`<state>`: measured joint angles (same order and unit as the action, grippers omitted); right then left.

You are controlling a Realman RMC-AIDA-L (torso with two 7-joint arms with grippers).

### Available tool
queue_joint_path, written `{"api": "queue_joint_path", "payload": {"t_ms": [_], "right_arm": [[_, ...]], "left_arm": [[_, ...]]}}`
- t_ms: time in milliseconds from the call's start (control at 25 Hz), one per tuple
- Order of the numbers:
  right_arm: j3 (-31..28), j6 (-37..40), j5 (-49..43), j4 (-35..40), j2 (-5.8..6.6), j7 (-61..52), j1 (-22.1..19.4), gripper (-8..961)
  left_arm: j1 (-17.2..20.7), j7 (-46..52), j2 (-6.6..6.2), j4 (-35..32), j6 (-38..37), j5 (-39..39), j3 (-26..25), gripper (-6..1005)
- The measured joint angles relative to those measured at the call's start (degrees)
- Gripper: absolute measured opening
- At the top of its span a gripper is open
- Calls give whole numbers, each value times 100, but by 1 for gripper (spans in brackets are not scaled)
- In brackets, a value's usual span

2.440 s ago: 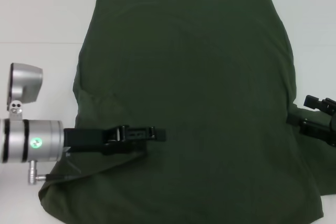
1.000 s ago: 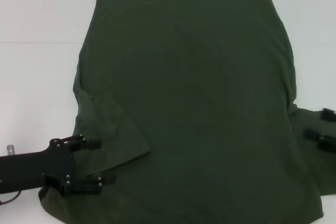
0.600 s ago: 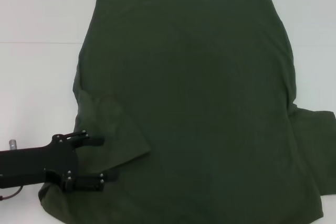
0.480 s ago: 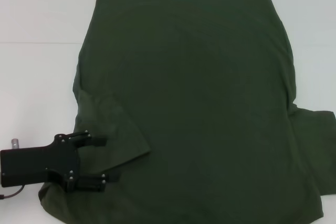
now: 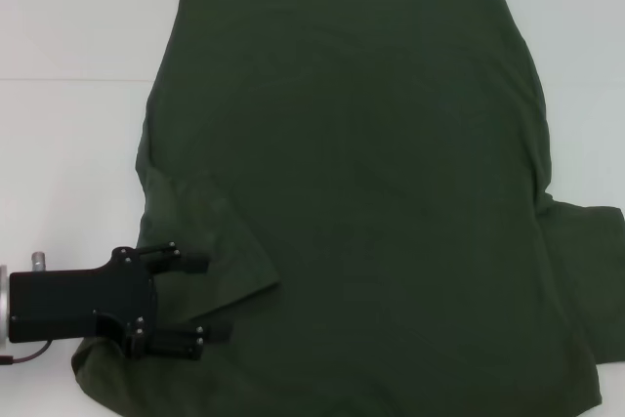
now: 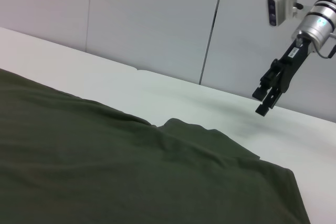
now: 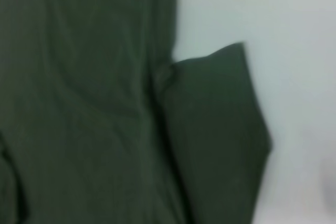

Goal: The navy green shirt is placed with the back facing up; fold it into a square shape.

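The navy green shirt (image 5: pixel 361 173) lies spread on the white table, plain side up. Its left sleeve (image 5: pixel 200 231) is folded in onto the body. Its right sleeve (image 5: pixel 591 251) lies flat, pointing outward, and also shows in the right wrist view beside the shirt body as the right sleeve (image 7: pixel 215 129). My left gripper (image 5: pixel 207 298) hovers open at the shirt's near left corner, fingers spread over the folded sleeve's lower edge, holding nothing. My right gripper (image 6: pixel 262 98) shows only in the left wrist view, raised above the table beyond the right sleeve, open and empty.
White table (image 5: pixel 68 144) surrounds the shirt on the left, right and far sides. A grey panelled wall (image 6: pixel 157 19) stands behind the table. The shirt's collar end runs out of the head view at the bottom.
My left gripper pulled back off the shirt body to the near left corner, leaving the left sleeve folded in, then crept slightly right. My right gripper left the head view.
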<state>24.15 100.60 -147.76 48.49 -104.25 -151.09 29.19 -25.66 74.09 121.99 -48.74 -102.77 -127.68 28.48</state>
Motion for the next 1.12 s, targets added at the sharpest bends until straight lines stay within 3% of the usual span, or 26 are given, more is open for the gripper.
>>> {"api": "queue_joint_path", "payload": {"t_ms": [520,800,1120], "right_arm": [[80,-604,-404,-508,-48,-119,411,917],[266,-840,-413,-577,-187,-131,459,917],[328,-1071,-419,-682,-245,-124,485,916]], "left_arm": [[-36,54,-3,-3,-23,-4,1,935],[-28,58,-8,2,-14,-4,1,935],[-16,64,-9,5,23,-3,-3,934]]}}
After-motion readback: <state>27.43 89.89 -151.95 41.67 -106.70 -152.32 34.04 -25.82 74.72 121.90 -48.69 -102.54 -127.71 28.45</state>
